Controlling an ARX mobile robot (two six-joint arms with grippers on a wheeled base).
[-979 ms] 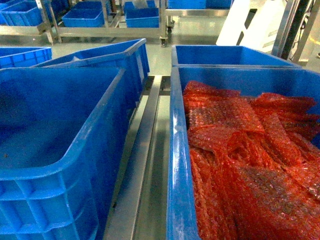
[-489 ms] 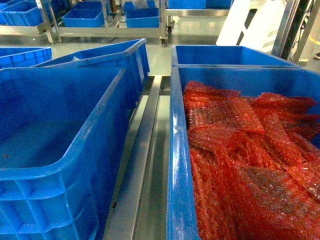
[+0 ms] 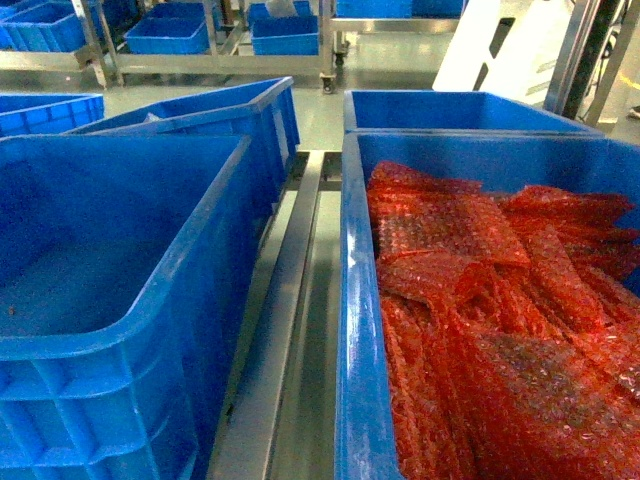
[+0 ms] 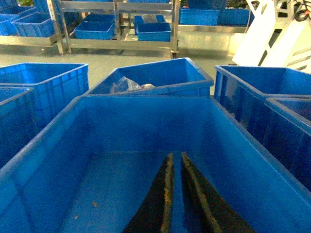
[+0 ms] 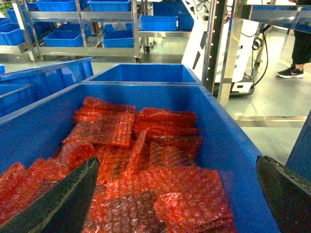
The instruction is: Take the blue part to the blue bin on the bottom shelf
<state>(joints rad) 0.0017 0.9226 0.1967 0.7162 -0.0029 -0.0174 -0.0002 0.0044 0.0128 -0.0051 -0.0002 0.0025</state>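
The blue part is out of view. In the left wrist view my left gripper (image 4: 176, 155) hangs inside an empty blue bin (image 4: 121, 126). Its dark fingers stand almost together, and the thin slit between them shows only the bin floor. My right gripper (image 5: 177, 162) is wide open over another blue bin (image 5: 228, 141) piled with red bubble wrap (image 5: 146, 145); nothing sits between its fingers. Neither gripper shows in the head view. There the empty bin (image 3: 120, 250) and the bubble-wrap bin (image 3: 355, 300) rest side by side on the bottom shelf's steel rails (image 3: 285, 300).
More blue bins stand behind both: a tilted one holding clear plastic (image 4: 131, 86) and one at the back right (image 3: 460, 108). A far steel rack (image 3: 200, 62) holds further blue bins. A white machine (image 3: 500, 45) and a person's shoe (image 5: 291, 72) are at right.
The head view has barely changed. Nothing in the bins has moved.
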